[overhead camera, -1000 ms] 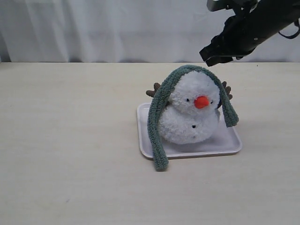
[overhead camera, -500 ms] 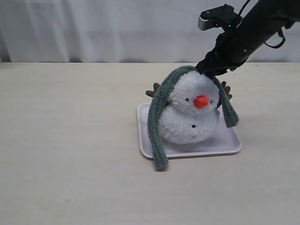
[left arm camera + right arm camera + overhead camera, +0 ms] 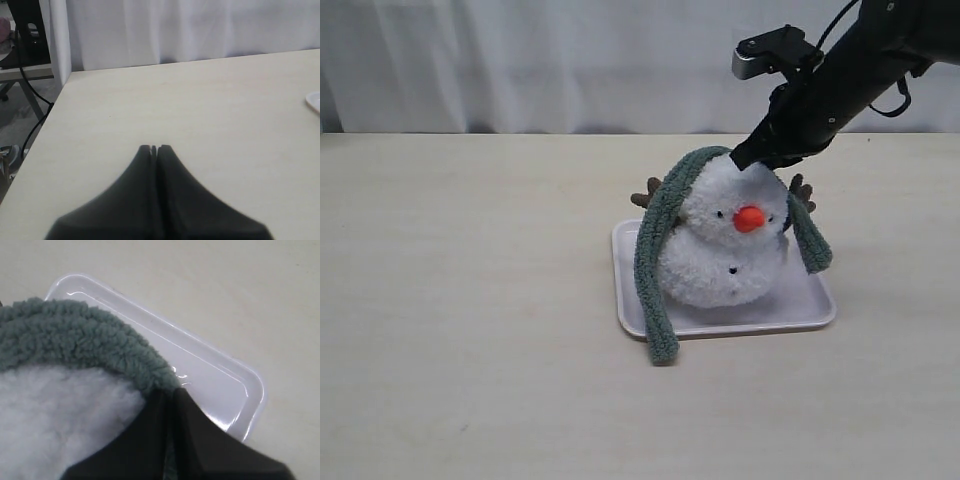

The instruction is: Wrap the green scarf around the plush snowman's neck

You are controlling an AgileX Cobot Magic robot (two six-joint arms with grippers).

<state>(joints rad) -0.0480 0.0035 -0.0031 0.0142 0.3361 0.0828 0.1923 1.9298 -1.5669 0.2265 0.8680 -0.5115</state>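
A fluffy white two-ball plush snowman [image 3: 725,265] with an orange cone nose [image 3: 749,217] is sitting upright on a shallow white rectangular plastic tray [image 3: 812,300]. The tray is lying a little to the right of the middle of the pale wood-grain desk [image 3: 470,300].

A long, fuzzy, dull-green fleece scarf [image 3: 660,215] is lying draped over the crown of the snowman's head like a hood. Its longer end is hanging down the snowman's left-hand side in the exterior view, crossing the tray's front rim and resting on the desk just in front of the tray's front left corner. Its shorter end is hanging on the other side, ending above the tray's right part. Brown twig arms [image 3: 647,195] are poking out behind the scarf on both sides.

The black right gripper [image 3: 751,160] is reaching down from the far right edge of the desk to the top of the head. In the right wrist view, the right gripper [image 3: 169,392] is pressing its jaws together on the edge of the scarf, with a sliver of green pile showing between them.

The black left gripper [image 3: 154,148] is hovering over bare desk near the left edge, well apart from the tray. Its jaws are pressing together and holding nothing.

A white curtain [image 3: 570,60] is hanging behind the desk's far edge.
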